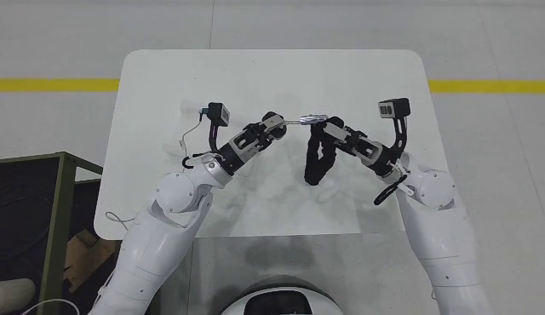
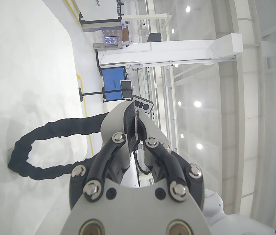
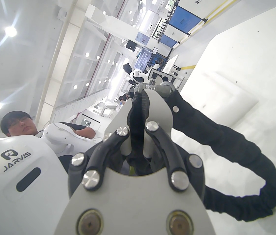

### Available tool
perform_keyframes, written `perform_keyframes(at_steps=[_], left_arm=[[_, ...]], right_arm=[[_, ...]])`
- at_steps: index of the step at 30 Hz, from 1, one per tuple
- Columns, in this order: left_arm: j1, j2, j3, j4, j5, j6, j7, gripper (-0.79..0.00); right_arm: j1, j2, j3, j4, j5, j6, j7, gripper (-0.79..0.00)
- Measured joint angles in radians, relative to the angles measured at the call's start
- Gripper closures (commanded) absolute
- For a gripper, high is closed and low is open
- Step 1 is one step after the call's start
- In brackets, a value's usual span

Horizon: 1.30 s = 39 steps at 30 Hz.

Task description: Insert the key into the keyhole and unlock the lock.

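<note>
Over the middle of the desk (image 1: 170, 102) the left claw (image 1: 274, 128) and right claw (image 1: 330, 133) face each other, close together. The key (image 1: 298, 121) lies between them, reaching from the left claw to the lock (image 1: 318, 117) in the right claw. The lock's cable (image 1: 316, 163) loops from there toward the desk's near edge.

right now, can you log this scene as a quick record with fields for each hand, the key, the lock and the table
left hand: shut on the key, above the table's middle
right hand: shut on the lock's black sleeve, opposite the left hand
key: thin metal, tip at the lock's silver end; inserted or not, cannot tell
lock: black fabric-covered loop, low end seemingly resting on the table
table: white, rounded corners
</note>
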Motion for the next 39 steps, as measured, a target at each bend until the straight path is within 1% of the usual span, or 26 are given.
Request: perform_keyframes(at_steps=[16, 24, 32, 33, 34, 39], left_arm=[[0.002, -0.008, -0.001, -0.003, 0.036, -0.013, -0.003, 0.0], [-0.001, -0.011, 0.006, -0.008, 0.058, -0.022, -0.039, 0.0], [-0.003, -0.012, 0.0, -0.007, 0.054, -0.023, -0.07, 0.0], [-0.004, -0.012, -0.001, -0.007, 0.055, -0.019, -0.079, -0.369], [-0.005, -0.012, -0.003, -0.008, 0.055, -0.015, -0.087, -0.785], [-0.005, -0.013, -0.012, -0.016, 0.013, -0.016, -0.113, -0.785]], right_arm=[[-0.001, 0.014, -0.02, -0.002, 0.016, 0.006, -0.006, 0.0], [0.0, 0.021, -0.026, -0.006, 0.014, 0.009, -0.009, 0.0], [0.006, 0.029, -0.033, -0.009, 0.036, 0.038, 0.017, 0.0], [0.008, 0.03, -0.032, -0.008, 0.046, 0.045, 0.025, 0.0], [0.01, 0.032, -0.032, -0.007, 0.055, 0.05, 0.033, 0.0], [0.022, 0.036, -0.033, 0.01, 0.118, 0.081, 0.062, 0.0]])
